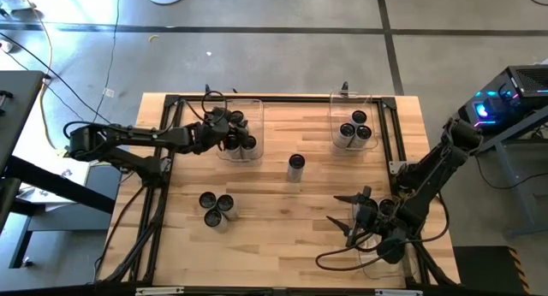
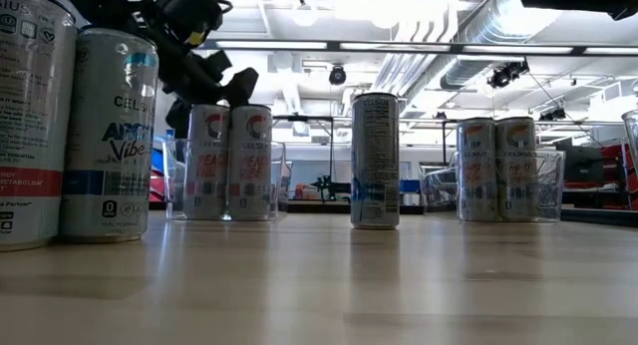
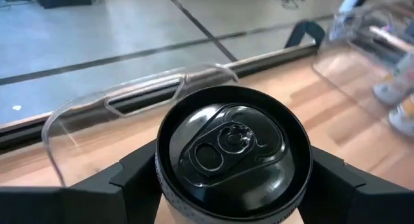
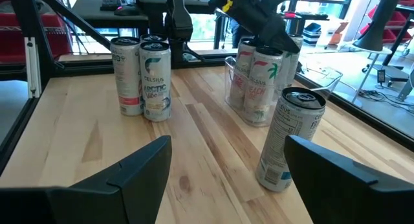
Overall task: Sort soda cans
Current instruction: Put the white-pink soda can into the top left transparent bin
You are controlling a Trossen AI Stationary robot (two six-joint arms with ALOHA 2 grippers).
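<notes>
My left gripper (image 1: 226, 133) reaches into the clear left bin (image 1: 253, 108) at the table's far left. A black-topped soda can (image 3: 231, 146) sits between its fingers, and other cans (image 1: 237, 120) stand beside it in the bin. Three cans (image 1: 354, 131) stand in the clear right bin (image 1: 370, 99). One can (image 1: 296, 163) stands alone mid-table, and three more (image 1: 216, 206) stand grouped at the near left. My right gripper (image 4: 226, 166) is open at the near right, with the lone can (image 4: 289, 140) just ahead of it. My left gripper has the soda can between its two fingers, one on each side of the can's upper wall (image 3: 160, 185), just below the rim. The fingers come slanting down from the table's left. The can stands upright inside the bin; its bottom is hidden.
A black frame (image 1: 282, 98) runs along the table's edges. Cables (image 1: 342, 257) lie by my right arm at the near right corner. Bare wood (image 1: 282, 227) stretches between the near-left cans and my right gripper.
</notes>
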